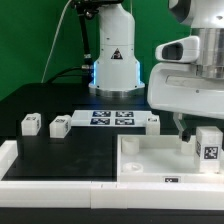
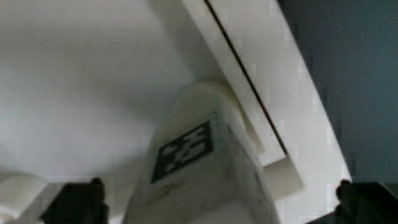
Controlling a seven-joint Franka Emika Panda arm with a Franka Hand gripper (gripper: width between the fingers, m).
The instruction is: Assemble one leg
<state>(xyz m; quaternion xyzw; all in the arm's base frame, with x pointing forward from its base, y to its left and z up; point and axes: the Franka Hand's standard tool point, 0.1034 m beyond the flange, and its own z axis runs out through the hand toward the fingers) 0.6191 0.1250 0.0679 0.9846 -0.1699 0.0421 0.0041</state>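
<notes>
A white leg (image 1: 208, 148) with a black-and-white tag stands upright on the large flat white square piece (image 1: 145, 160), near its corner at the exterior view's right. My gripper (image 1: 198, 128) hangs just above it. In the wrist view the leg (image 2: 192, 150) lies between my two dark fingertips (image 2: 80, 203), with a gap on each side, so the gripper (image 2: 222, 203) is open around it. The square piece's raised rim (image 2: 249, 80) runs behind the leg. Two more legs (image 1: 31, 124) (image 1: 59, 126) lie at the exterior view's left.
The marker board (image 1: 112, 119) lies at mid-table in front of the robot base (image 1: 113, 60). Another leg-like white block (image 1: 153, 121) sits at its right end. A low white ledge (image 1: 50, 175) runs along the table's near edge.
</notes>
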